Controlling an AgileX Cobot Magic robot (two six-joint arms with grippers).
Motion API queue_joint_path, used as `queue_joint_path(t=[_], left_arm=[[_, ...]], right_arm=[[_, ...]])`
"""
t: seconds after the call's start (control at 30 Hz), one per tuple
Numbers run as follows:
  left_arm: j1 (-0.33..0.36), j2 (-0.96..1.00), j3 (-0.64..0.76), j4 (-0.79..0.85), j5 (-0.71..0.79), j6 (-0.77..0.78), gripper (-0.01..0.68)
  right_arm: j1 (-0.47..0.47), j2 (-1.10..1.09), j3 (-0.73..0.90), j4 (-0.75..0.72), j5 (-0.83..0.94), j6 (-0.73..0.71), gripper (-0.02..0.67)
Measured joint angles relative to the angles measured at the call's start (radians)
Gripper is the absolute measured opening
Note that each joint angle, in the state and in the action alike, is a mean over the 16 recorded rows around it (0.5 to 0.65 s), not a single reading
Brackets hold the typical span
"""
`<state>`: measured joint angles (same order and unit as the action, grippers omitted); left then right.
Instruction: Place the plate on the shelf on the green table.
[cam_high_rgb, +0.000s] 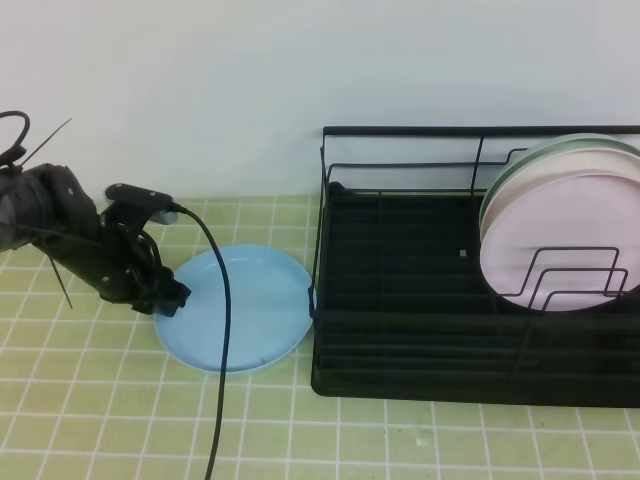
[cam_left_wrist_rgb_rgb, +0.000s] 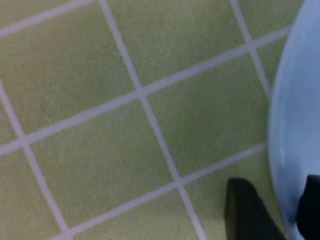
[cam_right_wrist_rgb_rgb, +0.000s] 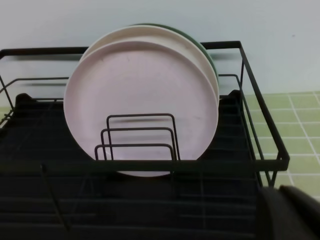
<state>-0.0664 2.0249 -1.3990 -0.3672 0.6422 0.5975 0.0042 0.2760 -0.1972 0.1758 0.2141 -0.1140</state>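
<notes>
The light-blue plate lies flat on the green table, just left of the black wire shelf. My left gripper sits low at the plate's left rim. In the left wrist view its two dark fingers straddle the plate's rim, one on the tiles and one over the plate, still open around the edge. My right gripper does not show in the high view; only a dark part of it shows at the corner of the right wrist view, facing the shelf.
A pale pink plate and a cream one and a green one behind it stand upright in the dividers at the shelf's right end. The shelf's left half holds nothing. A black cable trails from the left arm across the plate to the front edge.
</notes>
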Motion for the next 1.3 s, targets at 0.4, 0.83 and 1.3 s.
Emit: queue_joint_path(t=[0.4,0.83,1.3], left_arm=[[0.002,-0.008,0.0,0.015,0.026,-0.033,0.011],[0.05,-0.206,-0.001,0.03,-0.021,-0.106,0.001],[-0.017,-0.615,-0.001,-0.342,-0.138,0.121,0.001]], right_arm=[[0.0,0.0,0.0,0.001,-0.002,-0.004,-0.003],[0.0,0.0,-0.009,0.036,0.012,-0.114,-0.003],[0.0,0.0,-0.148,0.565,0.244,-0.489,-0.002]])
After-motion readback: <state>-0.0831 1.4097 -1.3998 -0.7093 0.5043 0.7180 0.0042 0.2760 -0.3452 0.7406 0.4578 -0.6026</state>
